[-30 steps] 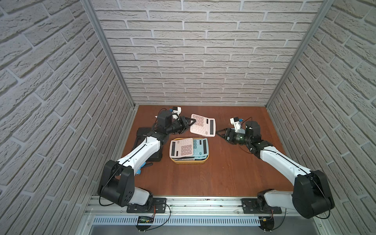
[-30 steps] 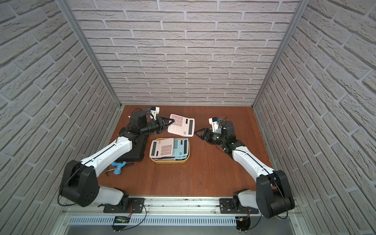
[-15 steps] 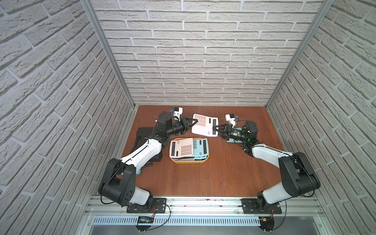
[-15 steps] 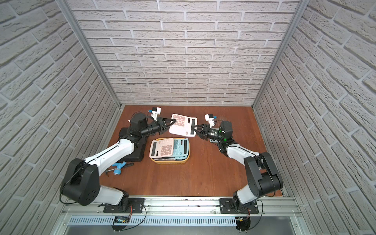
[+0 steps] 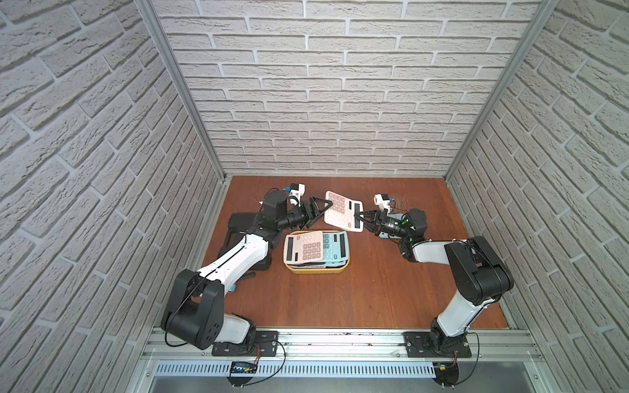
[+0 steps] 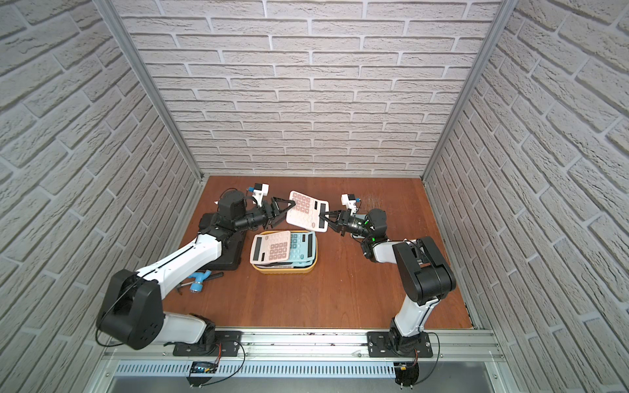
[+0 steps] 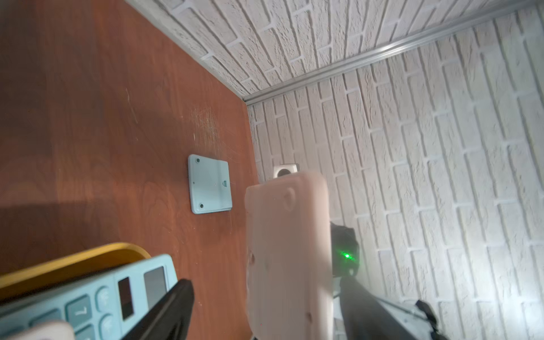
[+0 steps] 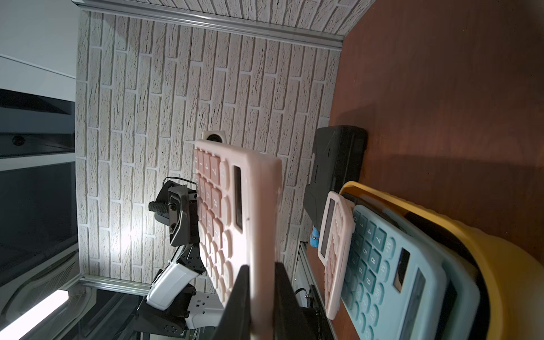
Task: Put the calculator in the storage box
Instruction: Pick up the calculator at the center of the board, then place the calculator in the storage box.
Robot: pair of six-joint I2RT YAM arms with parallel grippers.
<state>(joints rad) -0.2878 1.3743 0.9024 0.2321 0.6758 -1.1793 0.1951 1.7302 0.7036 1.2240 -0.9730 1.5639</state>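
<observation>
Since a second ago, your right gripper (image 5: 358, 220) has reached in and clamped on the display end of the pink calculator (image 5: 341, 210). The left gripper (image 5: 323, 212) has sprung apart. The storage box (image 5: 316, 271) sits below both, already stacked. Back the left clear first, then lower the calculator level. Only digits and "M-" read on the teal calculator (image 8: 382, 265); no brand.

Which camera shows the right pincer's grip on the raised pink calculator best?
The right wrist view: up close, the right pincer has both fingers clamped on the edge of the raised pink calculator. In both top views the pincer looks small. The left wrist view shows only the calculator's back; the grip is hidden.
</observation>
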